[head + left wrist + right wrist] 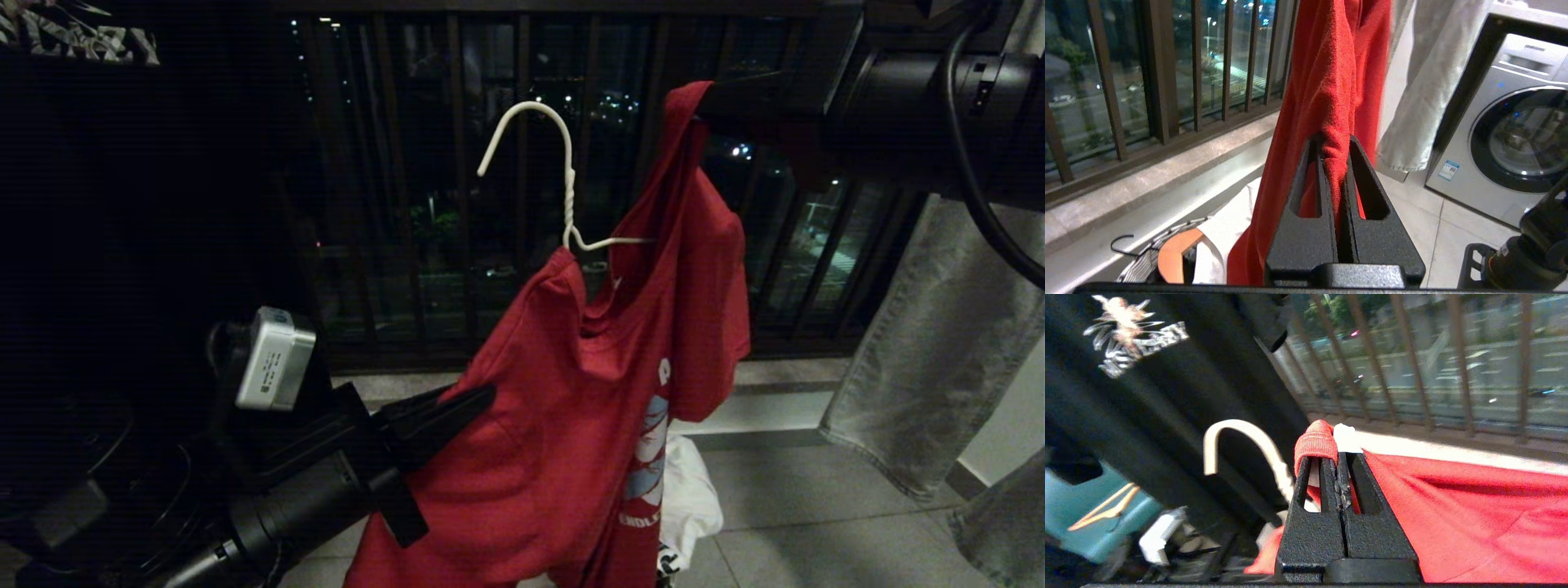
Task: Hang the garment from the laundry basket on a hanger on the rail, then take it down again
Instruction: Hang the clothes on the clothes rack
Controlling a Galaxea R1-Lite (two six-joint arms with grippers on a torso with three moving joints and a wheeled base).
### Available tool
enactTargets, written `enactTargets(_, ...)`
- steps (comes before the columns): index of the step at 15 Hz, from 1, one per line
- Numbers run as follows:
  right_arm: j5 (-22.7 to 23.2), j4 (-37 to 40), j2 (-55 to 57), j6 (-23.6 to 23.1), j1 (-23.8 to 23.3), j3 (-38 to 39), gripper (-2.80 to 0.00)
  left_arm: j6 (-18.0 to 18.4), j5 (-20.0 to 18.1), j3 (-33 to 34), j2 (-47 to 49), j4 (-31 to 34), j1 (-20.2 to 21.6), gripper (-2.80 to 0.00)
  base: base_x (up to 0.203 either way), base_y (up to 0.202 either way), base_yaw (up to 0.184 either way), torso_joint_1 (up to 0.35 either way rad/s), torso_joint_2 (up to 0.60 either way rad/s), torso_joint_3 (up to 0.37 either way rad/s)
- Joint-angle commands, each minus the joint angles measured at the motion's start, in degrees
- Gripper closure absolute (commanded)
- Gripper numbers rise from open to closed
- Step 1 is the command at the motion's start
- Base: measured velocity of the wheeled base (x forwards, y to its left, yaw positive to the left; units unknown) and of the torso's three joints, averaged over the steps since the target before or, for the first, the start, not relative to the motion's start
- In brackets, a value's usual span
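Both grippers grip the garment point(571, 408); left gripper point(478, 400) pinches its side, right gripper point(706, 110) clamps the collar; dressing looks underway; next, probably seating the second shoulder.

Matte black arms, slotted textured fingers point(1306, 192) (silver-white camera point(273, 359) on left wrist)

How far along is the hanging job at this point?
Done: the red T-shirt is out of the basket and the white wire hanger sits partly in its neck. In hand: the left gripper is shut on a fold of the shirt, the right gripper shut on its collar. Left: the hanger's hook hangs on nothing yet; the rail is not in view.
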Motion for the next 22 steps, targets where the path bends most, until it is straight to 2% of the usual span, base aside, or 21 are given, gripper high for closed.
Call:
enactTargets(1, 0.0, 0.0, -0.1, 1.6, 2.1, 0.2, 0.00, -0.1, 0.9, -0.4, 0.0, -0.5, -0.8, 0.00, 0.000, 0.000, 0.000, 0.000, 0.00, 0.000)
enactTargets(6, 0.0, 0.2, 0.5, 2.2, 6.6, 1.3, 0.00, 0.4, 1.5, -1.1, -2.5, -0.5, -1.7, 0.00, 0.000, 0.000, 0.000, 0.000, 0.00, 0.000)
enactTargets(7, 0.0, 0.2, 0.7, 2.2, 7.5, 1.9, 0.00, 0.6, 2.7, -1.5, -2.6, -0.5, -1.7, 0.00, 0.000, 0.000, 0.000, 0.000, 0.00, 0.000)
enactTargets(14, -0.8, 0.4, -1.1, 2.5, 10.5, 2.7, 0.00, 2.4, 3.9, -2.4, -4.1, -0.5, -1.8, 0.00, 0.000, 0.000, 0.000, 0.000, 0.00, 0.000)
enactTargets(19, -5.5, 0.3, -2.0, 2.7, 11.4, 2.2, 0.00, 5.5, 4.8, -2.4, -6.3, -0.5, -3.8, 0.00, 0.000, 0.000, 0.000, 0.000, 0.00, 0.000)
enactTargets(22, -9.3, 0.3, -2.3, 2.2, 11.8, 1.5, 0.00, 8.9, 8.8, -2.2, -6.6, -0.5, -7.3, 0.00, 0.000, 0.000, 0.000, 0.000, 0.00, 0.000)
